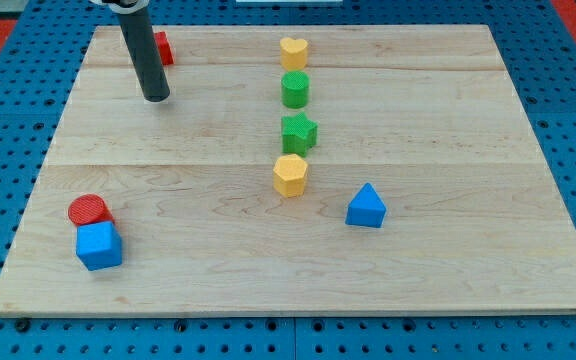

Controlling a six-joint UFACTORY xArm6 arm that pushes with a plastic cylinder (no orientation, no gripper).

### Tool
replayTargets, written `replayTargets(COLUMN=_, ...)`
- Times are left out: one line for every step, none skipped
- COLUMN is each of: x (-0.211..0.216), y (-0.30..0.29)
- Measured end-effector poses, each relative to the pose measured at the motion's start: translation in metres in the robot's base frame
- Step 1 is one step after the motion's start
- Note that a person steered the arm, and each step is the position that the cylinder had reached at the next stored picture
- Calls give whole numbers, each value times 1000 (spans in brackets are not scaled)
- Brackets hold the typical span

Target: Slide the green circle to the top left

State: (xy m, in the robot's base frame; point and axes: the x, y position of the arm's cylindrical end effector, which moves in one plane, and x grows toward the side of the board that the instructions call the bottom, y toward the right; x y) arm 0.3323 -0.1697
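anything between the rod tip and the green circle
No. In the camera view, only bare board lies between my tip and the green circle to its right.

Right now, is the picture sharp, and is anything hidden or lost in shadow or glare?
Camera view: sharp and evenly lit, no glare, only soft shadows under blocks such as the green circle. My tip shows clearly; the rod partly hides a red block behind it.

Yellow heart point(293, 52), green star point(298, 131), yellow hexagon point(290, 175), blue cube point(99, 246).
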Motion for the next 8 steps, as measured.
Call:
replayTargets(x=0, y=0)
replayTargets(x=-10, y=5)
replayTargets(x=-15, y=39)
replayTargets(x=-10, y=97)
replayTargets(x=-10, y=198)
replayTargets(x=-9, y=256)
replayTargets(x=-31, y=350)
replayTargets(x=-20, y=367)
